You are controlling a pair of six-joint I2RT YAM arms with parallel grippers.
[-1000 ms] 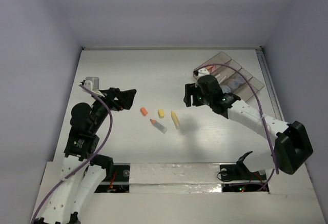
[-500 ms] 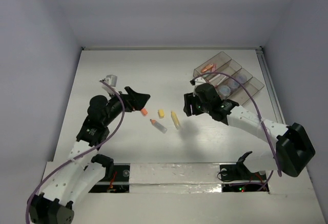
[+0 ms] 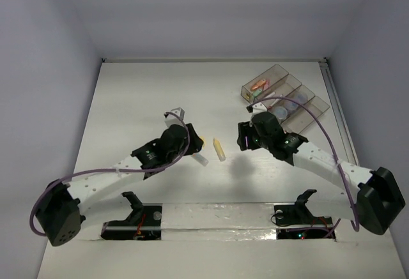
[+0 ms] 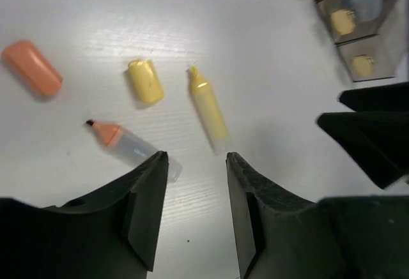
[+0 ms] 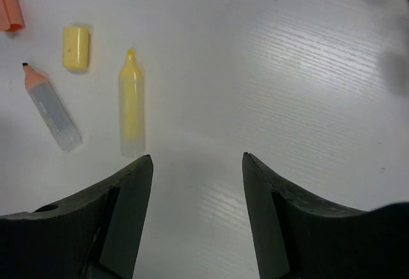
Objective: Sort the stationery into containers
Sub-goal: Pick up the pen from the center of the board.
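Note:
On the white table lie a yellow marker (image 4: pixel 208 110) (image 5: pixel 131 103) (image 3: pixel 219 149), a yellow cap (image 4: pixel 145 82) (image 5: pixel 75 48), a clear marker with an orange tip (image 4: pixel 128 148) (image 5: pixel 51 108) and an orange cap (image 4: pixel 32 68) (image 5: pixel 9 9). My left gripper (image 4: pixel 195 158) (image 3: pixel 192 145) hovers open over them, its tips between the clear marker's tail and the yellow marker's tail, holding nothing. My right gripper (image 5: pixel 197 158) (image 3: pixel 246 135) hangs open and empty just right of the yellow marker. The containers (image 3: pixel 281 97) (image 4: pixel 345 23) stand at the back right with small items inside.
The right gripper's black fingers (image 4: pixel 374 138) show at the right edge of the left wrist view, close to the left gripper. The left arm (image 3: pixel 115 177) stretches across the near left of the table. Grey walls bound the table on three sides.
The left arm has swung right from the table's left side to over the markers, and its jaws have narrowed. The right gripper has drifted slightly nearer and toward the yellow marker.

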